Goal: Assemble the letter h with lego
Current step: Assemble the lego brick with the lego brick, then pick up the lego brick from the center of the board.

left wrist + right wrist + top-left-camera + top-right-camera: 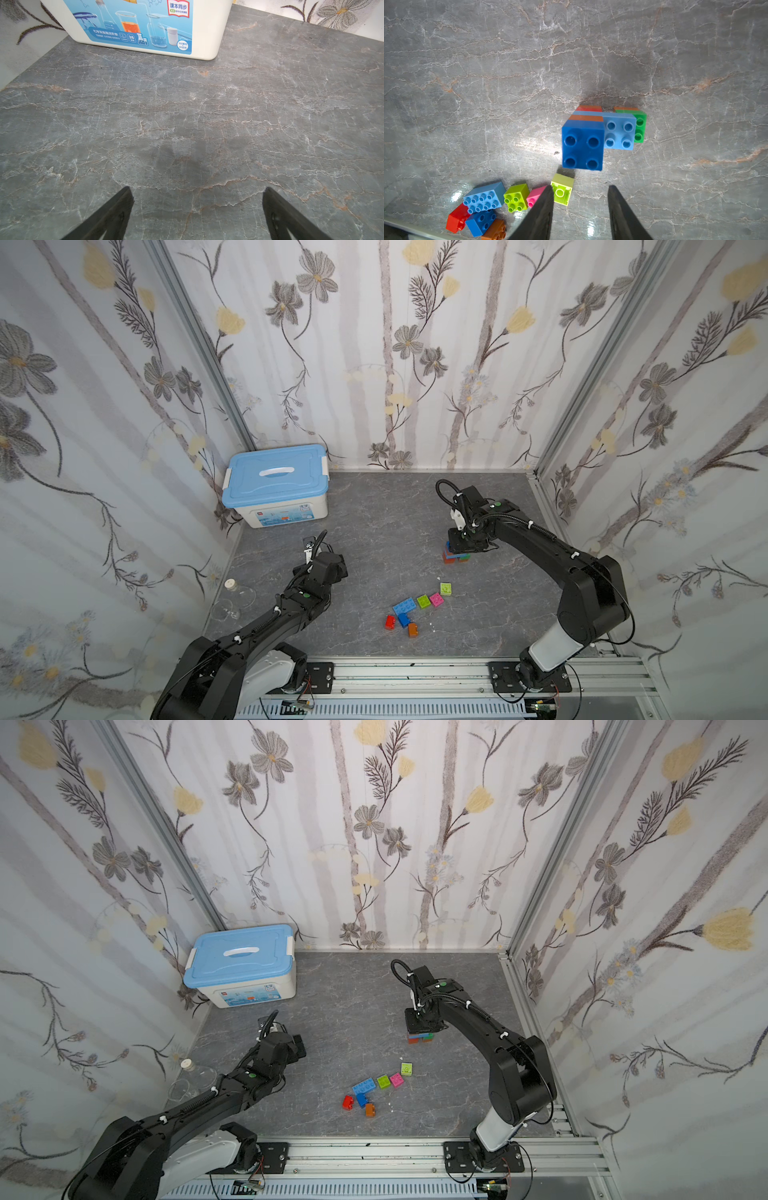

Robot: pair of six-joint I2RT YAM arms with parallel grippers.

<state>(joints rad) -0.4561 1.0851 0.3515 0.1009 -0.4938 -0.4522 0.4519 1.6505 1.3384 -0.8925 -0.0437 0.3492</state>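
A built lego stack [455, 558] stands at mid-right in both top views. In the right wrist view a dark blue brick [582, 145] tops it, beside a light-blue brick [618, 133] and a green one [640, 126]. My right gripper [580, 187] hovers just above the stack [419, 1038], open, with nothing between its fingers. Loose lego lies nearer the front: a long light-blue brick [404, 607], lime [424, 600], pink [436, 599], an overturned lime one [446, 588], red [390, 622], blue [403, 619] and orange [413, 630]. My left gripper [197, 188] is wide open over bare table.
A white storage box with a light-blue lid [278, 489] sits in the back left corner, close ahead of the left gripper [338, 562]. A clear glass flask [237, 593] lies by the left wall. Walls close in three sides; a metal rail [415, 672] runs along the front.
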